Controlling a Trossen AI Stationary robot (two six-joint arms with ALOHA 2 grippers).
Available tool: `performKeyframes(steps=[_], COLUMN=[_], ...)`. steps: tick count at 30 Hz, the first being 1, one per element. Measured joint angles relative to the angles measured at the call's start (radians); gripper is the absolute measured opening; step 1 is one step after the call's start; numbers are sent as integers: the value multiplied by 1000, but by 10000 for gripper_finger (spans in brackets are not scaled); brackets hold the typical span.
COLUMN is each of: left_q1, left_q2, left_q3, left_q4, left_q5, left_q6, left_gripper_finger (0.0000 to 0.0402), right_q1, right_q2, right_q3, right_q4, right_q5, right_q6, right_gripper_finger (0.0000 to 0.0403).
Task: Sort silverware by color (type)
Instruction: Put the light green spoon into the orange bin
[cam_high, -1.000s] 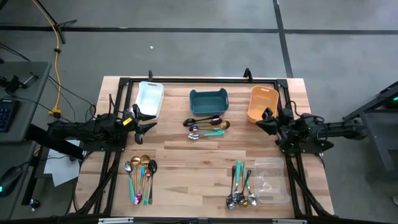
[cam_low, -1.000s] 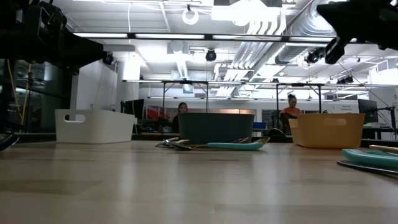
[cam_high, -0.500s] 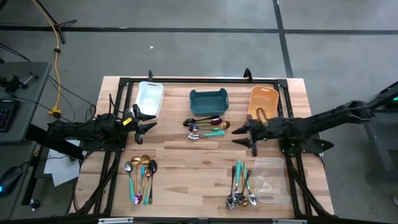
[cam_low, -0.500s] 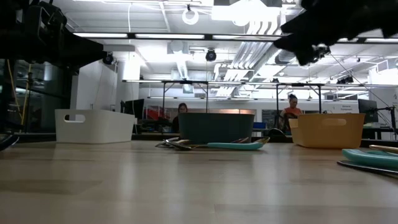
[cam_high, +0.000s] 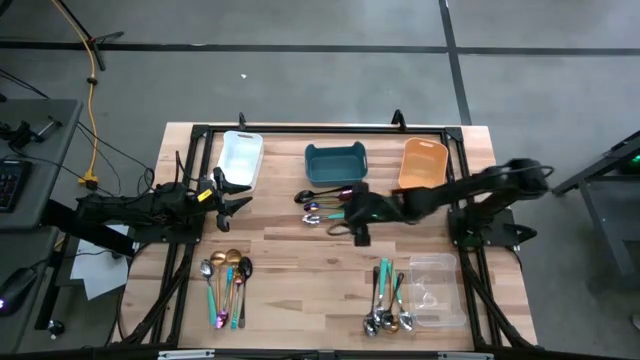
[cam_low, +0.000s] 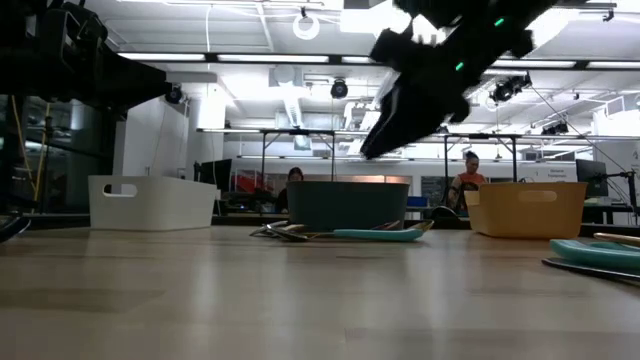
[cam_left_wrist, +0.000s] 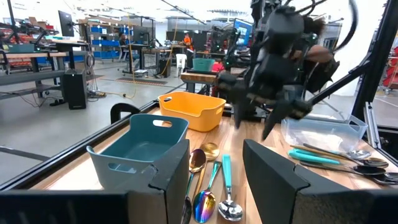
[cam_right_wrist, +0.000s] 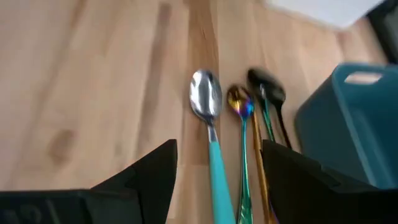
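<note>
Since the earlier frame the right arm has swung in from the right edge of the table toward the frame's centre, and the right gripper now hangs over the middle cluster of slender metal spoons, just below the dark teal rectangular plastic bin; its jaws stand wide apart and carry nothing. The left gripper waits at centre left beside the white rectangular bin, fingers parted and empty. In the right wrist view the teal-handled silver spoon lies closest between the fingers, with the iridescent purple spoon and a black spoon just beside it (handles nearly touching, though blur makes the gaps hard to judge). Two more loose groups lie at lower left and lower right, the latter beside the clear plastic bin; the orange bin sits at upper right. These pieces look light, stiff and slick, lying flat on the wooden table, so a pinch across the mid-handle of one spoon seems the safest hold, clear of its neighbours.
</note>
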Motion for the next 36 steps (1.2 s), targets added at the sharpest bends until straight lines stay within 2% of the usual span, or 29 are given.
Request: performKeyframes(steps=[7, 12, 16, 23, 36], left_q1=[0, 0, 0, 0, 0], left_q2=[0, 0, 0, 0, 0], left_q3=[0, 0, 0, 0, 0], left_q4=[0, 0, 0, 0, 0], left_q5=[0, 0, 0, 0, 0], left_q6=[0, 0, 0, 0, 0], left_gripper_finger=[145, 145, 145, 145, 145], right_q1=[-83, -109, -111, -113, -131], right_q2=[205, 275, 296, 303, 318], right_q3=[94, 135, 141, 141, 145], right_q4=[-56, -70, -75, -82, -180], right_q5=[-47, -125, -139, -138, -239], right_q6=[-26, -44, -67, -67, 107], right_gripper_finger=[229, 229, 221, 181, 84])
